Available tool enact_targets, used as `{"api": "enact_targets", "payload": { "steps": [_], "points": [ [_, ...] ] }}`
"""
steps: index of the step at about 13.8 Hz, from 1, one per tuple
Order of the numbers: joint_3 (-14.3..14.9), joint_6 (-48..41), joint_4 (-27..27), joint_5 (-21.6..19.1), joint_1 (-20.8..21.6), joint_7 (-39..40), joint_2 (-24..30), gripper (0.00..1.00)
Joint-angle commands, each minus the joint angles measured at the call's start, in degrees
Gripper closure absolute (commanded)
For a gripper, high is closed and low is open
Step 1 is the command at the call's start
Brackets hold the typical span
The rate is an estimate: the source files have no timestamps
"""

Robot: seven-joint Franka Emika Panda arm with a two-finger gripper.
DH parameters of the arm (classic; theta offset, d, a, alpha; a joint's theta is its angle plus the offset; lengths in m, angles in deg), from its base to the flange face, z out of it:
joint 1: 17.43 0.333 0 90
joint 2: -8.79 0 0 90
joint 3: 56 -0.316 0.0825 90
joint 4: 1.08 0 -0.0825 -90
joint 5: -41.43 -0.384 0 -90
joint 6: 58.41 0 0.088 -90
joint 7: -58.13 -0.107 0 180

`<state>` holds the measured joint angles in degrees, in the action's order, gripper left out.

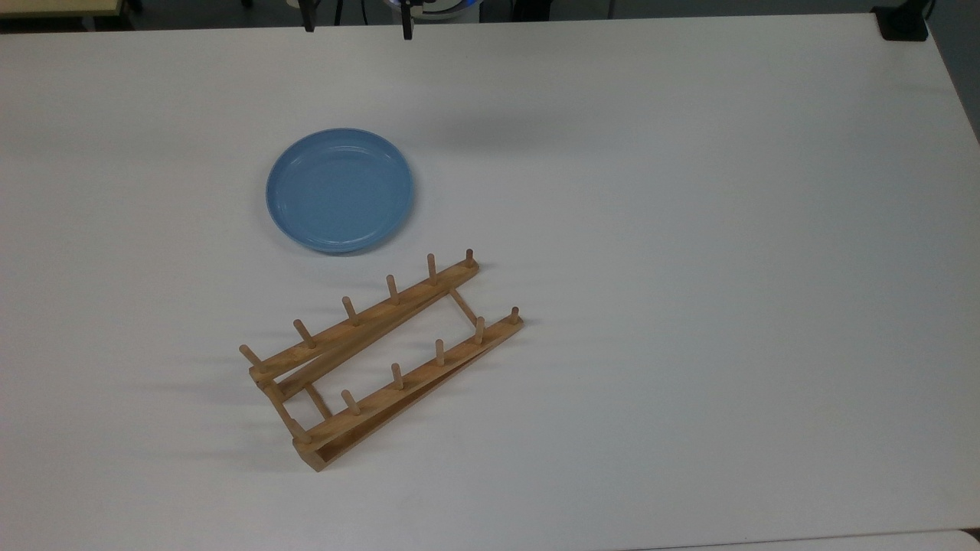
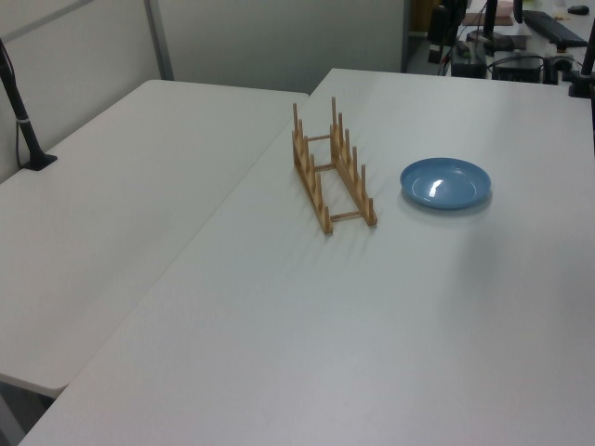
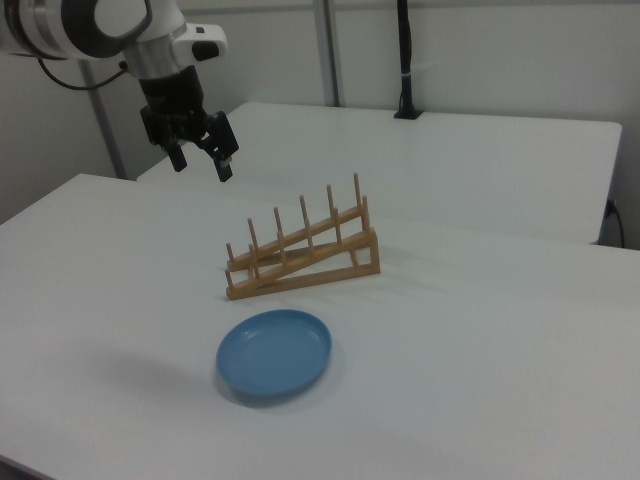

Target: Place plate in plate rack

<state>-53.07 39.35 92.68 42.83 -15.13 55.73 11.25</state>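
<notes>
At upper left of the right view, the gripper (image 3: 202, 161) hangs released, well above the table (image 3: 480, 330). The plate (image 3: 274, 354) lies flat at lower centre, near the plate rack (image 3: 302, 256). Approach step: descend, grasp the rim.

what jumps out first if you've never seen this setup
The glossy light-blue plate lying flat on the white table draws the eye first. Just beside it, apart from it, stands the wooden plate rack with its upright pegs. In the right view the gripper hangs open, high above the table.
</notes>
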Motion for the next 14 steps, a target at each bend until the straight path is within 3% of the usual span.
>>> {"api": "enact_targets", "payload": {
  "steps": [1, 12, 13, 14],
  "points": [
    [0.58, 0.33, 0.80, 0.62, 0.86, -0.06, 0.62, 0.00],
    [0.58, -0.02, 0.89, 0.18, 0.34, 1.25, 1.05, 0.00],
    [0.58, -1.59, 0.80, 0.18, 0.25, 3.86, 1.06, 0.00],
    [0.67, -4.82, 0.80, 0.18, 0.07, 11.63, 1.06, 0.00]
  ]
}}
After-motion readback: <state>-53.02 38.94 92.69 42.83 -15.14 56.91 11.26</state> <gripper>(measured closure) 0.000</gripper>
